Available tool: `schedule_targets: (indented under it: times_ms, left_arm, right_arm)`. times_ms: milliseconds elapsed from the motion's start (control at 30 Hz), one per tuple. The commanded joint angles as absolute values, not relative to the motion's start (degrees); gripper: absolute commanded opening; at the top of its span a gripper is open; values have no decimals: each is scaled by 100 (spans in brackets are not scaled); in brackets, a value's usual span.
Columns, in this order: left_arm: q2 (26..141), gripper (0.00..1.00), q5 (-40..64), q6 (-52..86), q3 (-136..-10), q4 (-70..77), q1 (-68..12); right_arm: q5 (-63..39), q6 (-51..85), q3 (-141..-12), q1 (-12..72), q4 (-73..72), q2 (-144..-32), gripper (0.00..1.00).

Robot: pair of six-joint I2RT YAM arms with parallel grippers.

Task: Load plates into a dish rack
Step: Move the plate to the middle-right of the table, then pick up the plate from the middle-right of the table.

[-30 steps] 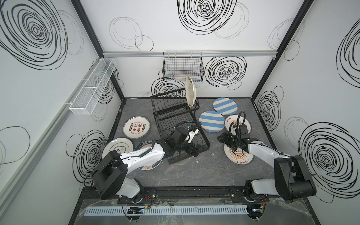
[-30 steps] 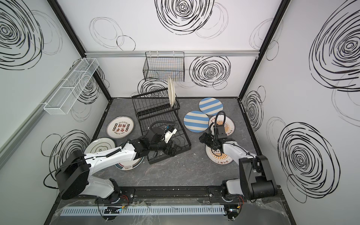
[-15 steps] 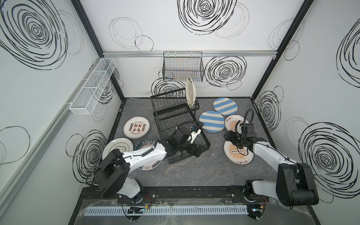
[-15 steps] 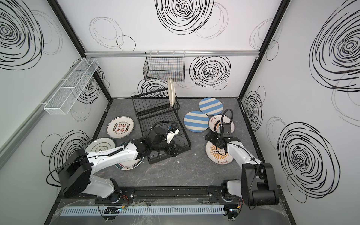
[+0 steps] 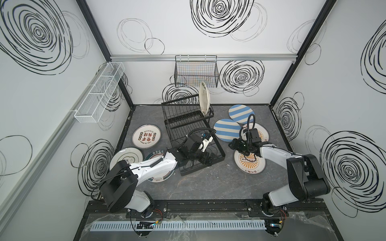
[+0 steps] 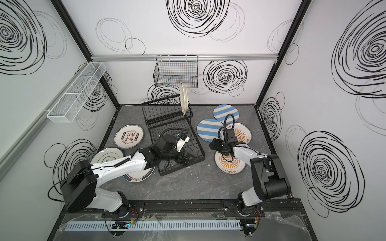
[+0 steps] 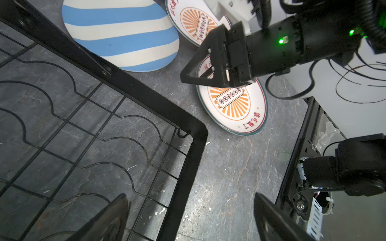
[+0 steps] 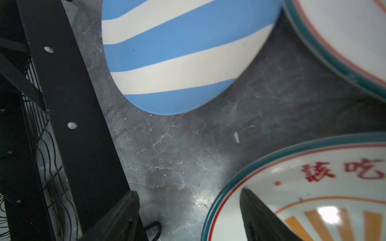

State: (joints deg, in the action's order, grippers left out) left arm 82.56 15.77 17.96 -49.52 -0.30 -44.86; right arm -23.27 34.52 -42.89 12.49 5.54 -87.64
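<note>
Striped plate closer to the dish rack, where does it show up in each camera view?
Both top views: the striped plate lies flat just right of the dish rack's lower tray.
Left wrist: it lies past the rack's black frame bar, beside a sunburst plate.
Right wrist: close up, cut off by the picture's edge, beside that bar.
Shared landmark: the rack's black frame bar.

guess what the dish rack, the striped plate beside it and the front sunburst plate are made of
Dish rack: likely metal, matte black coating; thin bent wires, flat screwed frame bars.
Striped plate: ceramic or melamine, matte; flat colour bands, no highlights.
Sunburst plate: probably glazed ceramic, perhaps glossy melamine; bright glare on its face.
</note>
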Motion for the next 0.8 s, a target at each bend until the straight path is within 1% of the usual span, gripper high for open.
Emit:
schedule_targets:
  times_ms: [0,133,267,333,400,533,667,767]
  left_arm:
    - [8047,96,1483,1685,-4961,21,-4420]
    - [8025,96,1486,1680,-4958,48,-4414]
    - [8056,96,1521,1648,-4975,93,-4438]
    - [8123,96,1563,1634,-4988,126,-4462]
    - [8181,96,1591,1629,-5010,135,-4493]
    - [8216,96,1651,1667,-4975,226,-4540]
    - [8270,96,1704,1679,-4983,233,-4529]
    - [8310,96,1766,1683,-5001,244,-4519]
  right_arm:
    - [-2487,3507,-4610,1459,317,-8958,80]
    - [-2496,3474,-4827,1537,335,-8852,80]
    - [-1983,3342,-4853,1449,938,-8294,80]
    - [-1648,3330,-4628,1242,1365,-7814,80]
    - [-1574,3365,-4257,869,1688,-7333,80]
    - [-1258,3436,-3477,193,2096,-6397,77]
    - [-835,3643,-3036,-27,2219,-5721,76]
    - [-805,3724,-2813,-302,2293,-5364,76]
